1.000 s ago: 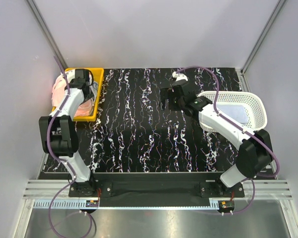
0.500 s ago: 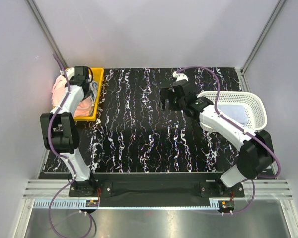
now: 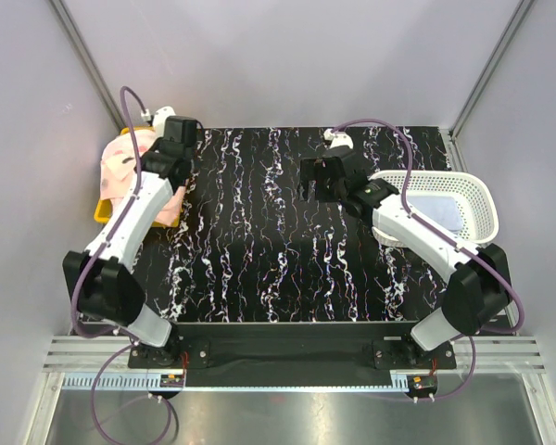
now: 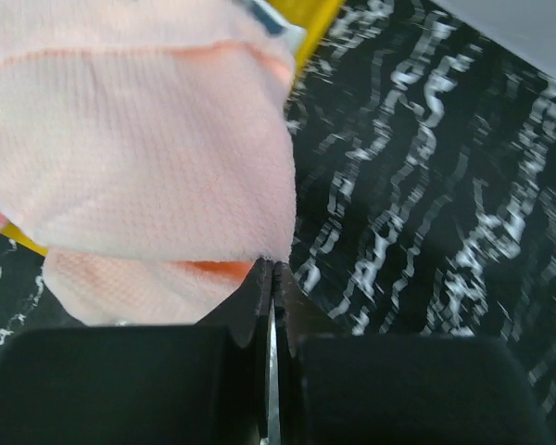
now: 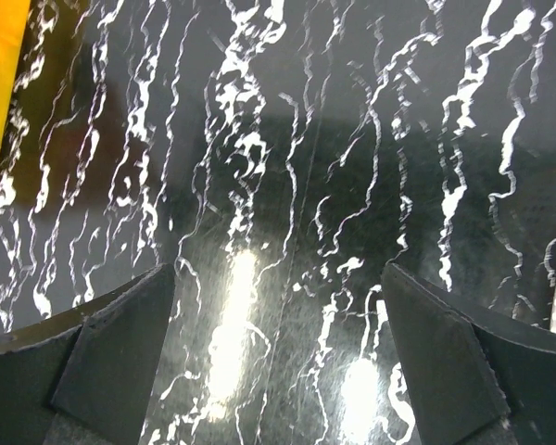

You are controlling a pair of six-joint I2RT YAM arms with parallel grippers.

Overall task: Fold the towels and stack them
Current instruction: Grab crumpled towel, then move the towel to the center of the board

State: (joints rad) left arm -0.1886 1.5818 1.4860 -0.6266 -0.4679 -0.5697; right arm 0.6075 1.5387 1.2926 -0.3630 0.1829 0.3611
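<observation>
A plain pink towel [image 4: 139,158] hangs in folds from my left gripper [image 4: 273,264], whose jaws are pressed together on its corner. From above, the left gripper [image 3: 174,148] is raised over the right edge of the yellow bin [image 3: 104,211], and the pink towel [image 3: 120,171] drapes across the bin and hides most of it. My right gripper [image 5: 278,269] hovers wide open over the black marbled table with nothing between its fingers; in the top view the right gripper [image 3: 317,181] is at the back centre. A pale blue-white towel [image 3: 440,211] lies in the white mesh basket [image 3: 477,190].
The yellow bin sits at the table's back left corner, and its edge [image 5: 0,74] shows at the left of the right wrist view. The mesh basket stands at the right edge. Grey walls enclose the table on three sides.
My left gripper has shut on the pink towel and risen out of the bin, swinging right towards the table with the towel. The right arm has barely shifted.
</observation>
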